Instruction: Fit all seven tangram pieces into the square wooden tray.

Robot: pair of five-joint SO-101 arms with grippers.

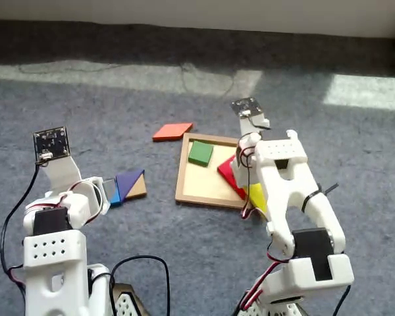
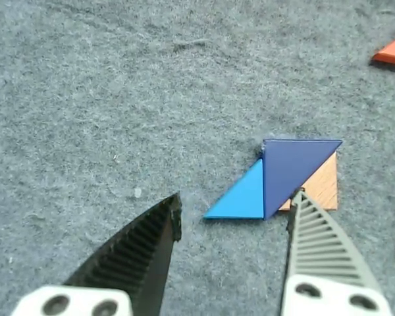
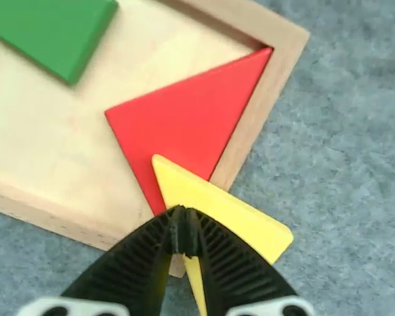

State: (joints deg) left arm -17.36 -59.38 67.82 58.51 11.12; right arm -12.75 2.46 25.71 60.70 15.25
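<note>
The square wooden tray (image 1: 204, 197) lies on the carpet with a green square (image 1: 201, 153) and a red triangle (image 1: 229, 172) inside. A yellow triangle (image 3: 237, 217) rests over the red triangle (image 3: 191, 125) and the tray rim (image 3: 270, 99), and my right gripper (image 3: 184, 227) is shut on it. My left gripper (image 2: 236, 197) is open just above a light blue triangle (image 2: 243, 197), which touches a dark blue triangle (image 2: 289, 164) lying against a tan piece (image 2: 322, 187). An orange parallelogram (image 1: 172, 131) lies beyond the tray's far left corner.
Grey carpet covers the floor. A sunlit band crosses the far side. Cables trail from both arm bases at the near edge. Bare carpet lies between the blue pieces (image 1: 128, 181) and the tray.
</note>
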